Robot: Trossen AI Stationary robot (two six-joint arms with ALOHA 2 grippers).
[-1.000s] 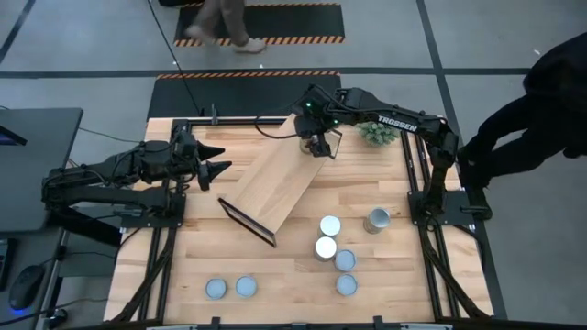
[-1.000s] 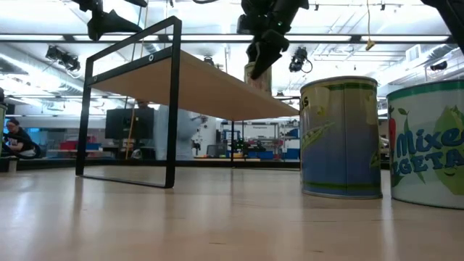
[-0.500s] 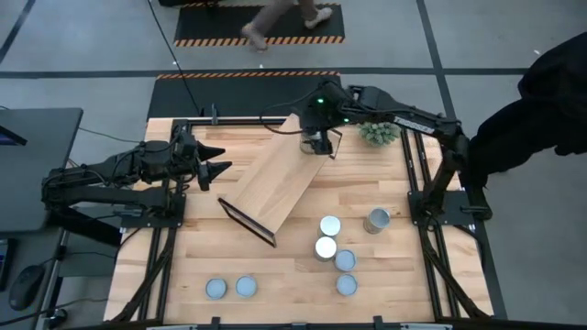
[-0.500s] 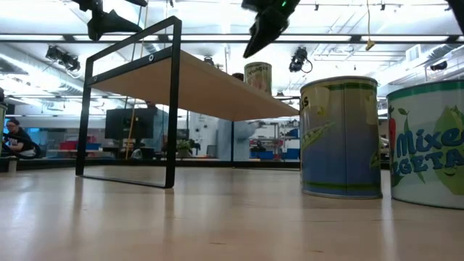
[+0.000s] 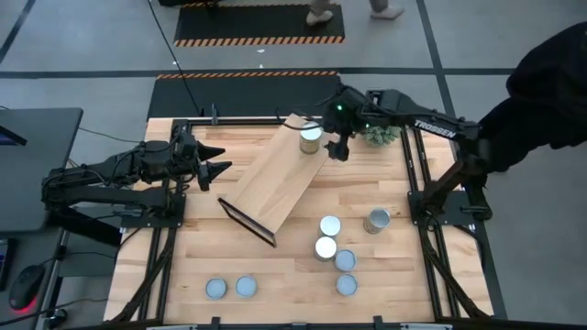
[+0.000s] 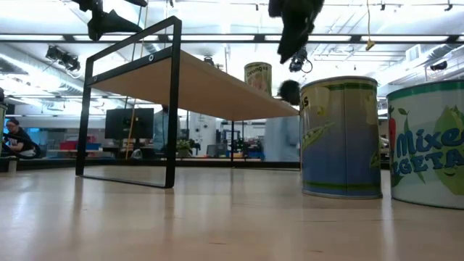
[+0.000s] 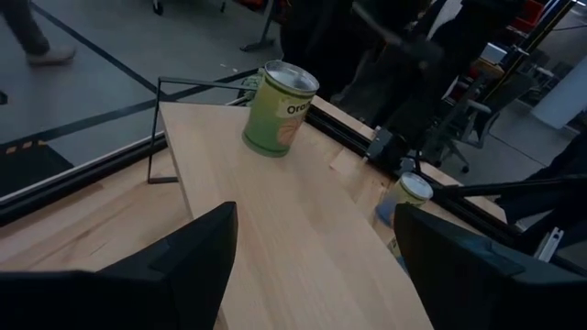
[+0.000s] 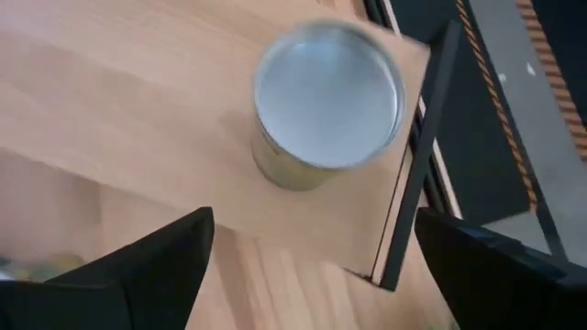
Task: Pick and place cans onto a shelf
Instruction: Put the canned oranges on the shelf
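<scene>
step: one can [image 5: 311, 138] stands on the shelf [image 5: 275, 183] | right gripper [image 5: 338, 149] — wide, empty — beside it | left gripper [image 5: 213, 170] wide, near shelf | next: close right gripper

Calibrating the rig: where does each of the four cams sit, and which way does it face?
High view: overhead, straight down on the table; both arms show, left end effector and right end effector.
Low view: at tabletop height, level under the shelf; the right end effector hangs in from above.
Left wrist view: looks along the shelf to the can; own open fingers show.
Right wrist view: down on that can; own fingers open.
All four views share the can on the shelf.
</scene>
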